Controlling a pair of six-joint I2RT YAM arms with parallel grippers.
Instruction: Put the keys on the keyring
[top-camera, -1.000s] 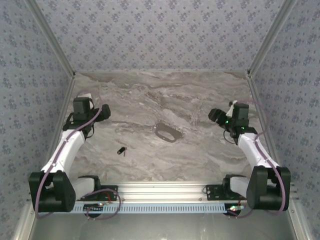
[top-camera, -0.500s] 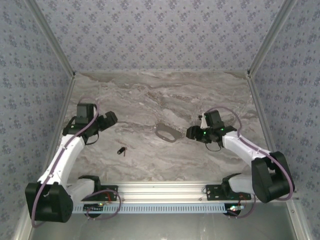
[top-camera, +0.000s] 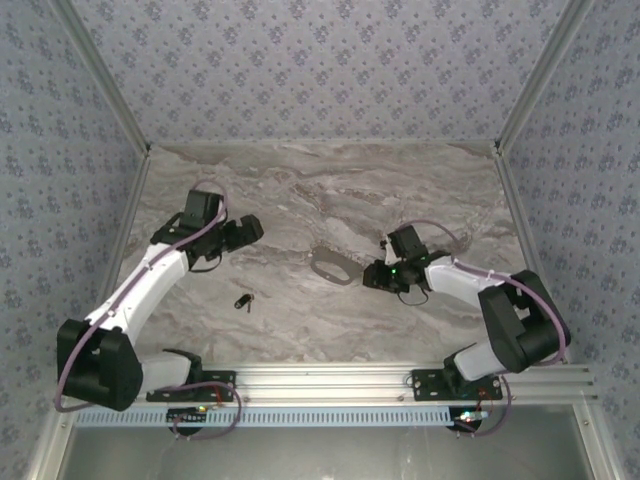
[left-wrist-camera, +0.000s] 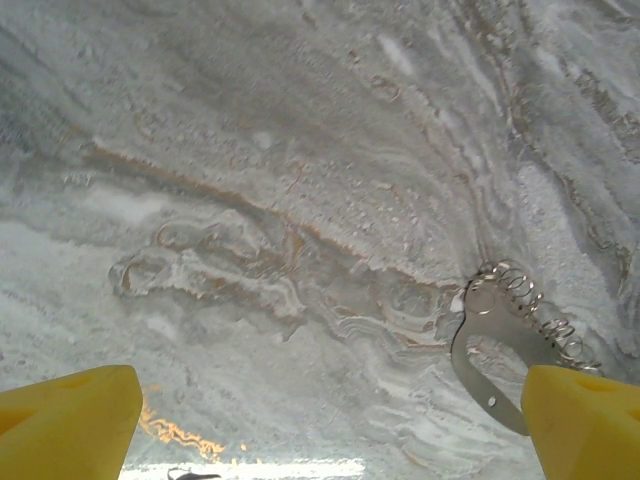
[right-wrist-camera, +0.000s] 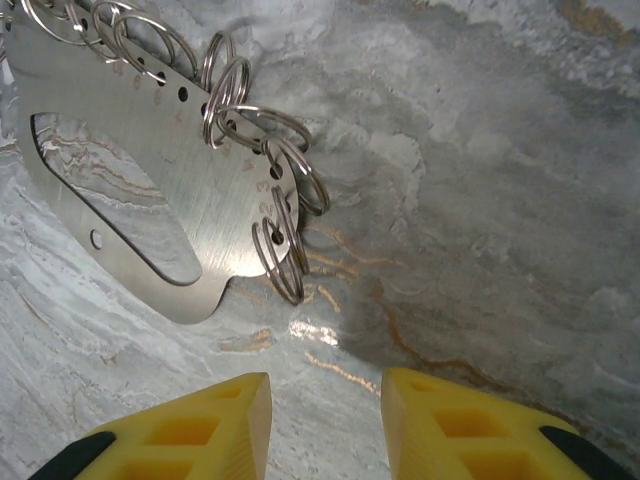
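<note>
Both arms have swung inward, putting the right gripper (right-wrist-camera: 325, 392), its 2 fingers narrowed and empty, just short of the keyring (right-wrist-camera: 150, 170), whose long axis runs diagonally up-left away from them, so closing now could push it away unpinched; the left gripper (left-wrist-camera: 325, 430) stands wide open, keys (top-camera: 243, 300) lying behind it.

The top external camera sits high behind the arm bases, looking down and forward over the whole grey-veined marble bench (top-camera: 300, 190) from well back. The left wrist camera looks steeply down at the bench from some way off. The right wrist camera hangs very close above it. All three share the flat brushed-metal oval keyring with wire loops (top-camera: 335, 266): small at mid-bench from above, lower right for the left wrist, large at upper left for the right.
</note>
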